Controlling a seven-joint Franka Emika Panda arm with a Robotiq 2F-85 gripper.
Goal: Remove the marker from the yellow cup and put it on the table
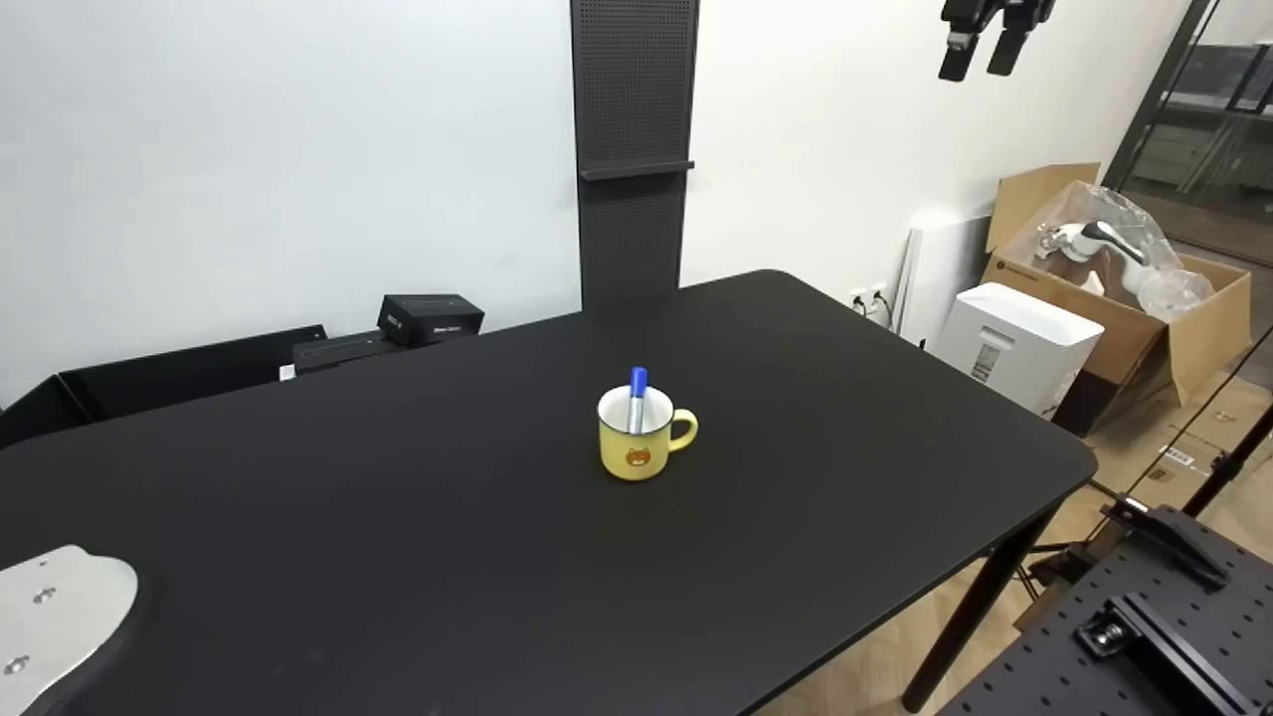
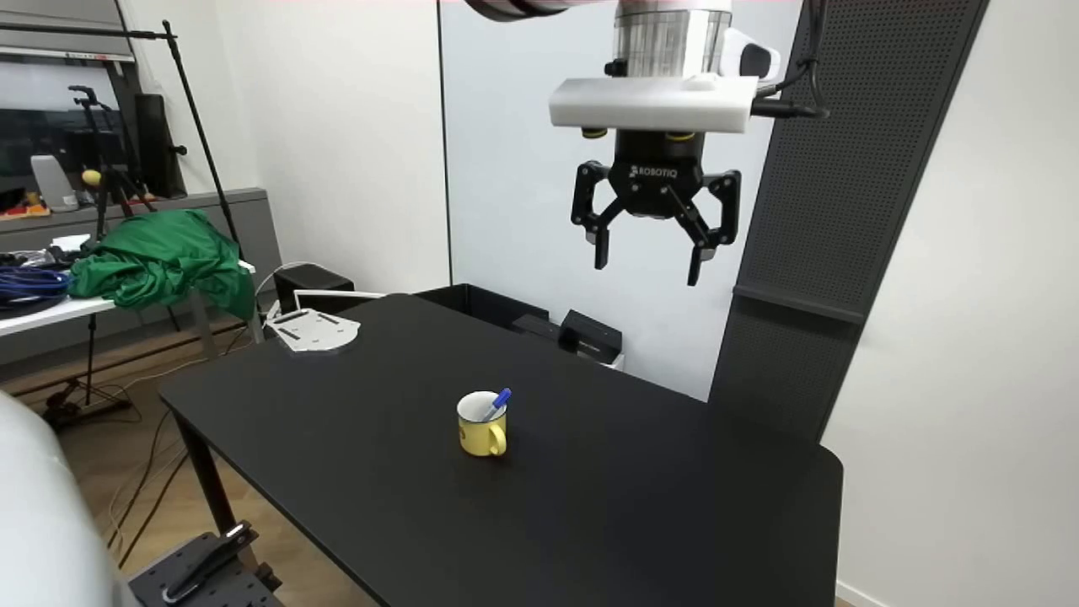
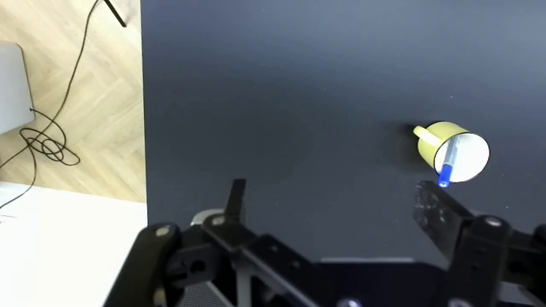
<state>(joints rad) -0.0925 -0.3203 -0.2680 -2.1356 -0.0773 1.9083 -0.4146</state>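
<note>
The yellow cup [image 1: 635, 457] stands upright on the black table [image 1: 448, 557], and also shows in an exterior view [image 2: 477, 437] and the wrist view [image 3: 471, 160]. The marker [image 1: 637, 398] leans inside the cup with its blue end up, sticking out above the rim; it also shows in an exterior view [image 2: 497, 405] and the wrist view [image 3: 448, 160]. My gripper [image 2: 647, 270] is open, with nothing between its fingers, high above the table. In the wrist view my gripper [image 3: 330, 183] has the cup beyond its right finger. The marker's lower end is hidden in the cup in an exterior view.
A white rounded plate [image 1: 70, 617] sits at a table corner, also in an exterior view [image 2: 316, 330]. Black boxes [image 1: 431, 318] stand along the table's wall side. A white bin [image 1: 1019, 343] and a cardboard box [image 1: 1114, 348] stand on the floor beyond the table edge.
</note>
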